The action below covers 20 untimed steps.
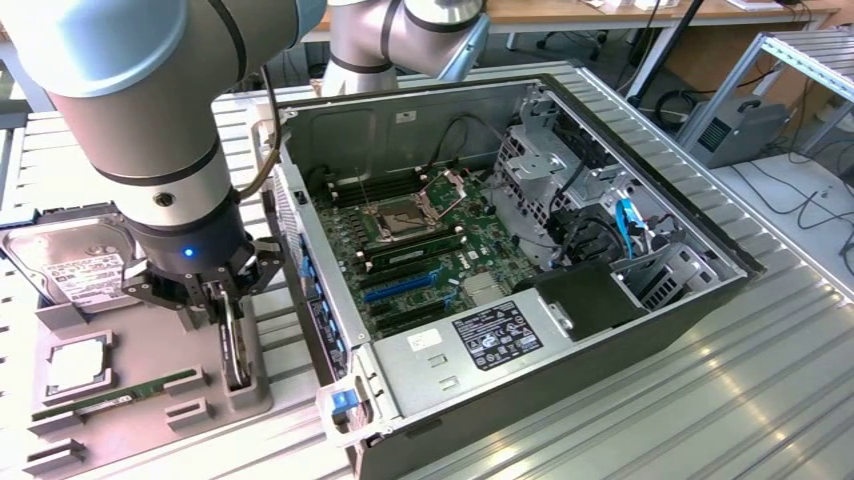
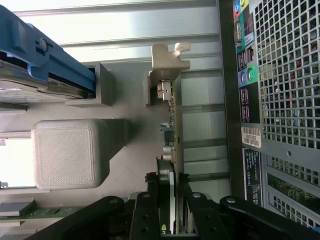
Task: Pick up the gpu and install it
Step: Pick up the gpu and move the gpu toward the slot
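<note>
The gpu [image 1: 238, 352] stands on its edge in a slot of the grey parts tray [image 1: 247, 400], at the exterior view's left of the open computer case [image 1: 534, 250]. My gripper [image 1: 220, 300] is down over it. In the wrist view the two black fingers [image 2: 149, 205] press against both faces of the gpu [image 2: 173, 130], whose silver end bracket [image 2: 167, 62] points away from me. The card still rests in the tray slot. Inside the case lies the green motherboard [image 1: 420, 245] with a blue expansion slot [image 1: 400, 288].
The tray also holds a silver hard drive [image 1: 80, 265], a square chip [image 1: 78, 362] and a green RAM stick [image 1: 114, 397]. The case's rear panel [image 2: 280, 100] stands close beside the card. A drive cage and cables [image 1: 587, 220] fill the case's far side.
</note>
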Available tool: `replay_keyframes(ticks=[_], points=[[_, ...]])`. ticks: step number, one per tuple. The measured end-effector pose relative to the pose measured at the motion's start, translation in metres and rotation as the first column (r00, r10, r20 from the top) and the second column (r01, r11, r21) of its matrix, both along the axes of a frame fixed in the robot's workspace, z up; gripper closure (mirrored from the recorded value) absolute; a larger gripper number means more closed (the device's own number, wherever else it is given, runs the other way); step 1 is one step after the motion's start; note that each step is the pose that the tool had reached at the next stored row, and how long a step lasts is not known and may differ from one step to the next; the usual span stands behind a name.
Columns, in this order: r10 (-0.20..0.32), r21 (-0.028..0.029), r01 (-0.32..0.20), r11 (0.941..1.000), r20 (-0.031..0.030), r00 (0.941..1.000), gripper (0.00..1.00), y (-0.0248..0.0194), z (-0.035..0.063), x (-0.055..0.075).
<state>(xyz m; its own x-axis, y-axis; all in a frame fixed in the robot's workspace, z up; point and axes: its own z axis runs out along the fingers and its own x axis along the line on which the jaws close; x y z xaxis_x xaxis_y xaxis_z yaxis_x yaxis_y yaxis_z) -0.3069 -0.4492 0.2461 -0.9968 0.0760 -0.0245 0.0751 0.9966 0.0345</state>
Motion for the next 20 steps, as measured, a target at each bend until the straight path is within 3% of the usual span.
replay_keyframes(ticks=[20], points=[[0.000,0.0002,0.000,1.0000,0.0002,1.0000,0.73,0.0000,0.0022,0.0000]])
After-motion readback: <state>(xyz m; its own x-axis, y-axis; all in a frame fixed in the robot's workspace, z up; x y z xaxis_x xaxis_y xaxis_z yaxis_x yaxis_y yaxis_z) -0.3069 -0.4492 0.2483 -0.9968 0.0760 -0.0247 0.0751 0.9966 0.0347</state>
